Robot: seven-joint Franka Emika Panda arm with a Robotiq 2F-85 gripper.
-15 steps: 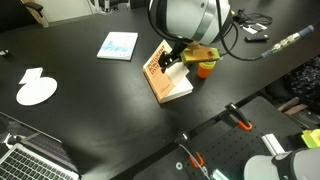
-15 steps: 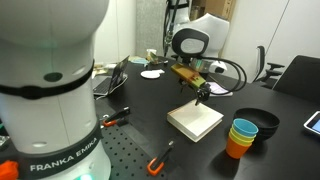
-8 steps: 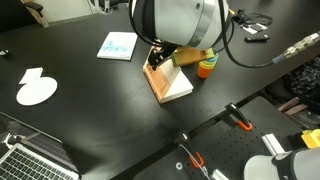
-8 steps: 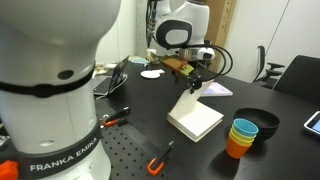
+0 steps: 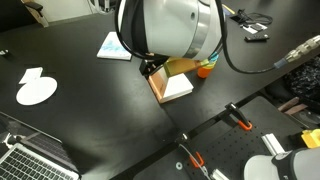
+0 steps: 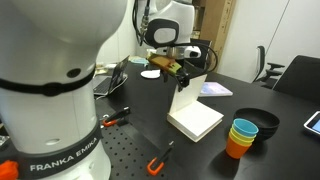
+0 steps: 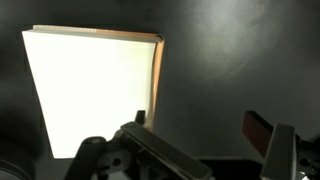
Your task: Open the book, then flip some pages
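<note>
One book (image 5: 177,88) lay mid-frame on black table (image 5: 80,120), cover (image 6: 184,93) lifted upright, white pages (image 7: 90,90) exposed. Claw (image 7: 200,128) was spread wide, gripping nothing. One booklet (image 5: 118,45) behind the book; one cup stack (image 6: 240,137) lower right.

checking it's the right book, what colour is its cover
Brown-orange, around white pages; the book shows best in an exterior view.

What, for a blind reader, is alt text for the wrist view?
The book shows a bright white page, thin brown cover edge at its right, filling the upper left against the dark table. The gripper sits at the bottom, jaws apart.
</note>
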